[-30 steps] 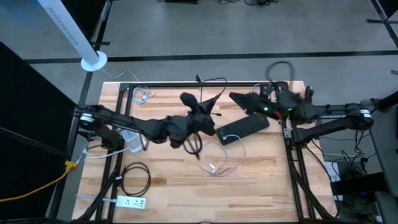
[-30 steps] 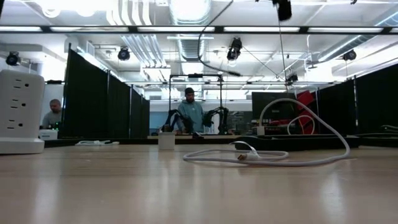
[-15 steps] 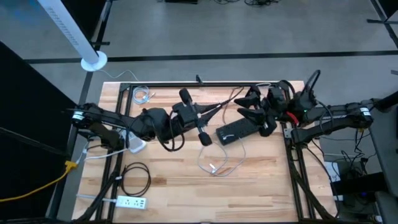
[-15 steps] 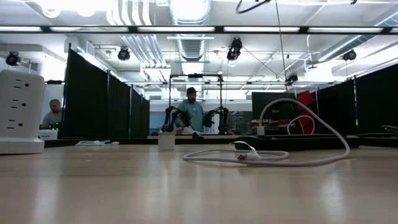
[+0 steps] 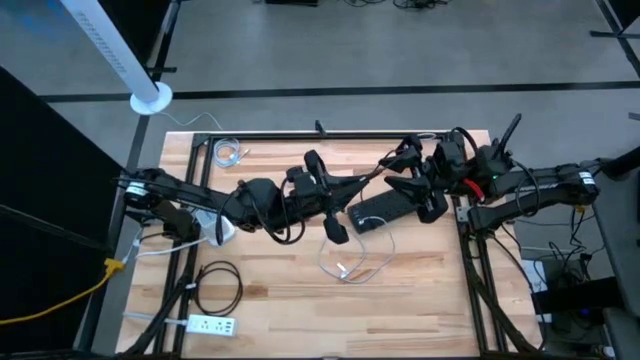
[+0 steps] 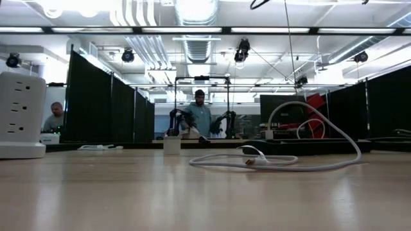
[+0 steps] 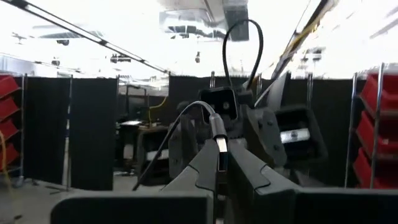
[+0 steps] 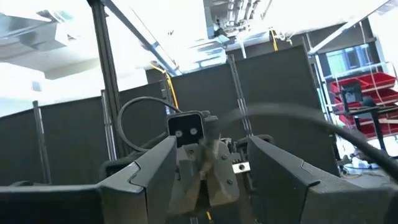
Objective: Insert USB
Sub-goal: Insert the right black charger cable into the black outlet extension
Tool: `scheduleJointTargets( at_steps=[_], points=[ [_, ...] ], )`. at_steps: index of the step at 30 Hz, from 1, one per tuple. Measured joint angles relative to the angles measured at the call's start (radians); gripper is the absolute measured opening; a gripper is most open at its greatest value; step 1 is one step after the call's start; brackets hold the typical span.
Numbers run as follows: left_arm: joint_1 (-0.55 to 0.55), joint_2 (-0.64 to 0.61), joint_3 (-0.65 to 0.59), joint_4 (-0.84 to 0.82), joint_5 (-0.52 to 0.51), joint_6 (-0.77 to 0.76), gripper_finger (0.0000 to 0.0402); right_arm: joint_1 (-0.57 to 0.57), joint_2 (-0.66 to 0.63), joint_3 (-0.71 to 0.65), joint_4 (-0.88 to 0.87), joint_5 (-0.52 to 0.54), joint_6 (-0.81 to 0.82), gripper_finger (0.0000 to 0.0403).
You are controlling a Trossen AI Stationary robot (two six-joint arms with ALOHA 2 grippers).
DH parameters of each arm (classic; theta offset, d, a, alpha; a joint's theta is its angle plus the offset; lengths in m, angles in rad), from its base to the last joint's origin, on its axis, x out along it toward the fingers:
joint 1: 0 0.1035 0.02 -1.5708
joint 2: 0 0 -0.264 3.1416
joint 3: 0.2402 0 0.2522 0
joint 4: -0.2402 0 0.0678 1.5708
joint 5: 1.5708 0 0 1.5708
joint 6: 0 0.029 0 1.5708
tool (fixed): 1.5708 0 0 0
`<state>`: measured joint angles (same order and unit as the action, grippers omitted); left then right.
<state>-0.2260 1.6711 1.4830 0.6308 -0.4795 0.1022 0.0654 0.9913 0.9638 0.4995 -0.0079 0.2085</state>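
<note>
My left gripper (image 5: 350, 190) is raised over the table's middle, pointing toward the right edge. It is shut on the plug (image 7: 219, 146) of a black cable (image 5: 378, 166). My right gripper (image 5: 399, 176) faces it from the right, open and empty, above a black hub (image 5: 385, 208) that lies flat on the table. In the right wrist view the left gripper and the plug's metal tip (image 8: 240, 167) show between my open fingers (image 8: 273, 168). A white cable (image 5: 350, 262) lies loose on the table and also shows in the low view (image 6: 276, 160). My left gripper pinches the plug (image 7: 221, 155) between its two fingertips (image 7: 202, 171), level, coming from the table's left. The plug stands out beyond the fingertips, lifted clear of the table. Its black cable (image 7: 245, 37) leaves the plug's outer end and loops upward, slack.
A white power block (image 5: 218, 232) stands at the left and also shows in the low view (image 6: 19, 115). A white power strip (image 5: 212, 324) and a black cable coil (image 5: 220, 285) lie near left. A white coil (image 5: 230, 152) lies far left. People stand in the room beyond (image 6: 200, 119).
My left gripper has swung and then gone toward the table's right edge, closer to my right gripper, carrying the plug and its black cable. My right gripper has drawn back a little toward the right edge. The hub and the white cable have stayed where they were.
</note>
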Motion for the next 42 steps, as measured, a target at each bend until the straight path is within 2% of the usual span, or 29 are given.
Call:
scheduleJointTargets(
  at_steps=[15, 28, 35, 42],
  points=[
    [0.000, 0.004, 0.000, -0.004, 0.001, -0.053, 0.0000, 0.002, 0.049, 0.035, 0.000, -0.001, 0.000, 0.0171],
    [0.000, 0.004, 0.000, -0.010, 0.001, -0.046, 0.0000, 0.002, 0.054, 0.045, 0.001, -0.019, 0.005, 0.0106],
    [0.000, 0.004, 0.000, 0.005, 0.008, -0.041, 0.0000, 0.002, 0.052, 0.045, -0.003, -0.027, 0.007, 0.0013],
    [-0.002, 0.003, 0.000, -0.014, 0.018, -0.041, 0.0010, 0.002, 0.051, 0.045, -0.008, -0.029, 0.008, 0.0013]
  ],
)
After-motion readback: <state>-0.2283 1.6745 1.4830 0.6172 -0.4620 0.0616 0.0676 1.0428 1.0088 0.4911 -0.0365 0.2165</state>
